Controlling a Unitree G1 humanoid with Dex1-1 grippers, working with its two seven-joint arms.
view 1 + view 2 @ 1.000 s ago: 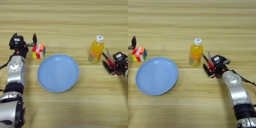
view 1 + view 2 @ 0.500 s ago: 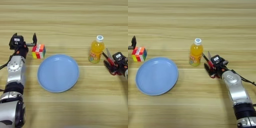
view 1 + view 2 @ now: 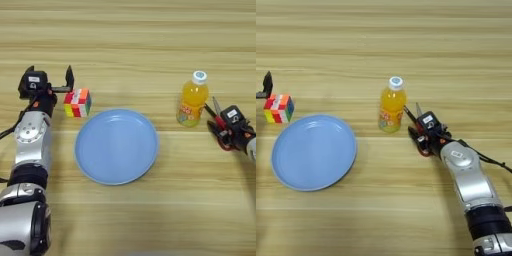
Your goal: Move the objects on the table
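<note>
- The right claw (image 3: 417, 131) sits at the right of the tabletop (image 3: 128, 45), over the red-handled scissors (image 3: 420, 142) and pen (image 3: 407, 114), still closing; whether gripping yet, I cannot tell.
- The left claw (image 3: 49, 80) is spread at far left, just beside the cube (image 3: 77, 103).
- Count: one bottle (image 3: 192, 99), one blue plate (image 3: 116, 146), one cube, one scissors, one pen.

Wooden table (image 3: 130, 35): bottle (image 3: 192, 98), plate (image 3: 116, 146), cube (image 3: 77, 102), scissors (image 3: 417, 131).
</note>
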